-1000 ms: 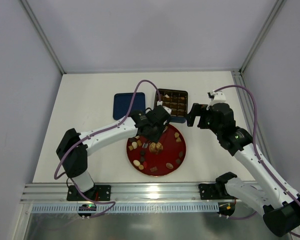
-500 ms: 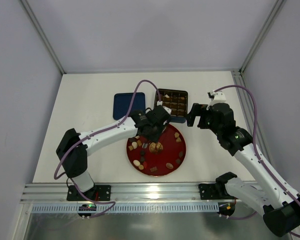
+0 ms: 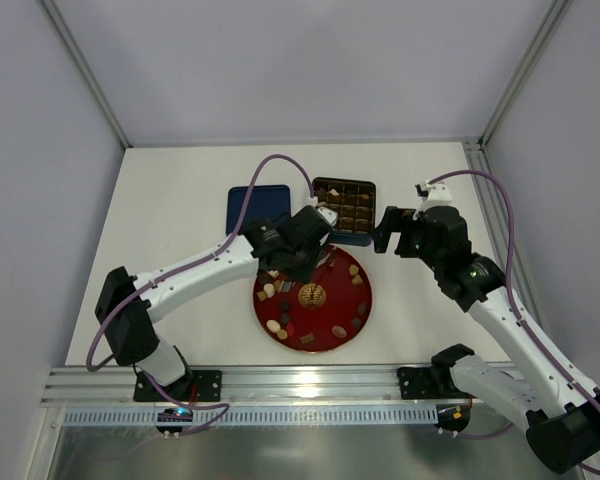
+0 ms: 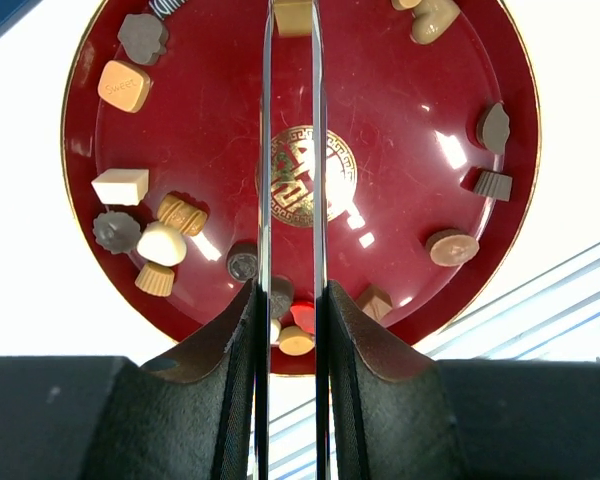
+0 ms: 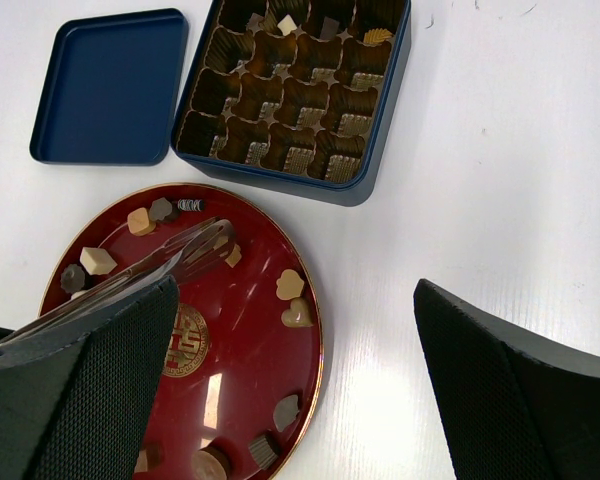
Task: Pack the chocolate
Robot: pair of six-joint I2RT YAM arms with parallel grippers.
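Observation:
Several small chocolates [image 4: 145,245], brown, tan and cream, lie around the red plate [image 3: 363,300] with a gold emblem. My left gripper [image 3: 302,255] hangs over the plate's far part. It is shut on metal tongs [image 4: 266,150]. The tong tips pinch a tan square chocolate [image 4: 293,15] near the plate's far rim. The dark blue tin [image 3: 365,238] stands just behind the plate; most of its cups look empty, and a few pieces sit in the far row [image 5: 288,24]. My right gripper [image 3: 390,232] is open and empty, held above the table to the right of the tin.
The tin's blue lid [image 3: 248,210] lies flat to the left of the tin. The left arm's purple cable [image 3: 270,170] arcs over the lid. A metal rail [image 3: 300,380] runs along the near table edge.
My left arm has swung its elbow to the left, and its gripper with the tongs has shifted slightly left over the plate. The right arm has not moved.

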